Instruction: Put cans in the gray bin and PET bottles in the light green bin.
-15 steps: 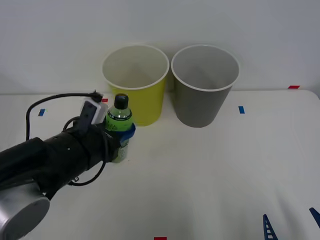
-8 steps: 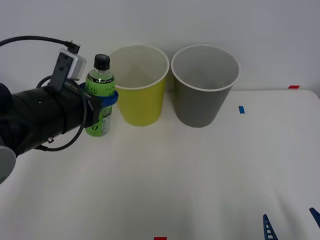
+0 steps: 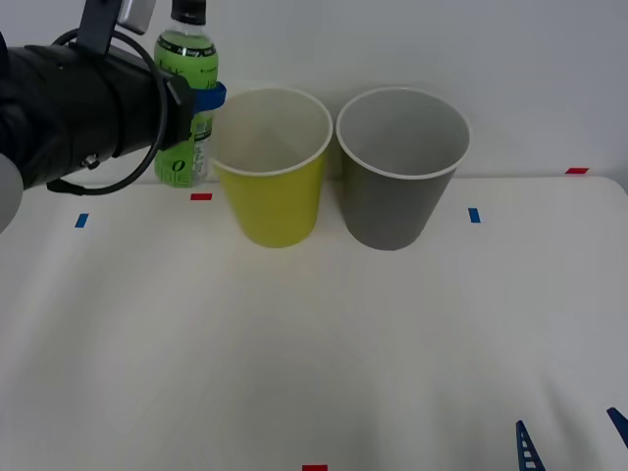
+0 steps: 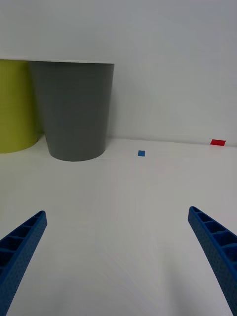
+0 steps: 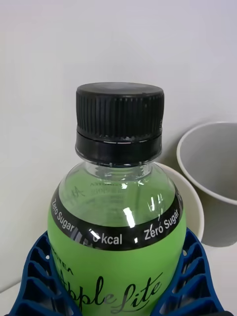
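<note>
Front view: left gripper [image 3: 201, 98] clamps the PET bottle [image 3: 186, 88] upright, aloft beside the light green bin [image 3: 275, 186]; right gripper [image 4: 118, 256] gapes empty.

We see bright, even, diffuse light across the white bench [image 3: 392, 343], apparently from overhead, though no lamp is in view. The light green bin [image 3: 272, 172] and gray bin [image 3: 397, 172] cast only faint, soft shadows at their bases. Small white glints sit on the PET bottle [image 5: 116, 217], whose shoulder is sharp. The front view is crisp, without obvious edge distortion.
</note>
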Motion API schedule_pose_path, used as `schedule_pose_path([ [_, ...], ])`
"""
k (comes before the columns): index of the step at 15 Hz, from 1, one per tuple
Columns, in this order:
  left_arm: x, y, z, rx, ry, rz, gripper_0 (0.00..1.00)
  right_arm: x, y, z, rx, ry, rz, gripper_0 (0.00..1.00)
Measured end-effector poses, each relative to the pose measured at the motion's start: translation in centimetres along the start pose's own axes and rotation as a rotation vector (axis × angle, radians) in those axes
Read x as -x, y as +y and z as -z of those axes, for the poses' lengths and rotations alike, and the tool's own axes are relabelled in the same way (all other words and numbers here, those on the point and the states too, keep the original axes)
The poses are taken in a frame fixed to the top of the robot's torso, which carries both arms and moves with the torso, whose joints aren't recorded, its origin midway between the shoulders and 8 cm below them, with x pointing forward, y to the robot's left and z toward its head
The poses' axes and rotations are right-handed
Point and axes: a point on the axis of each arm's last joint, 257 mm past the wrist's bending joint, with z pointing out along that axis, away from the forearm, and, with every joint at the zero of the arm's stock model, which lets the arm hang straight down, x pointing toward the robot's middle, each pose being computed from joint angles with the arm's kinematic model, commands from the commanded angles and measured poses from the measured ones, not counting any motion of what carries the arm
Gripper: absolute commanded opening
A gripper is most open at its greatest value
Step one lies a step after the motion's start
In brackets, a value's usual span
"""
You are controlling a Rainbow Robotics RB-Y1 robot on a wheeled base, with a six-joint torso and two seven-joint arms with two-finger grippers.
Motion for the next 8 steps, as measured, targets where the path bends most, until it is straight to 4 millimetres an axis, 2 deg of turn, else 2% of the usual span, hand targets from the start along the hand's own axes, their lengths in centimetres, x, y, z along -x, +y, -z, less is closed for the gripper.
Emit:
schedule_pose_path([
  [2,2.3,0.5,-1.7,-0.004,-0.005,0.011,0.01,0.0,0.0,0.0,0.000,0.000,0.000,1.00],
  [5,4.2,0.5,-5.2,-0.023,-0.025,0.035,0.00,0.0,0.0,0.0,0.000,0.000,0.000,1.00],
  [8,5.9,-1.4,-8.6,-0.059,-0.066,0.045,0.00,0.0,0.0,0.0,0.000,0.000,0.000,1.00],
])
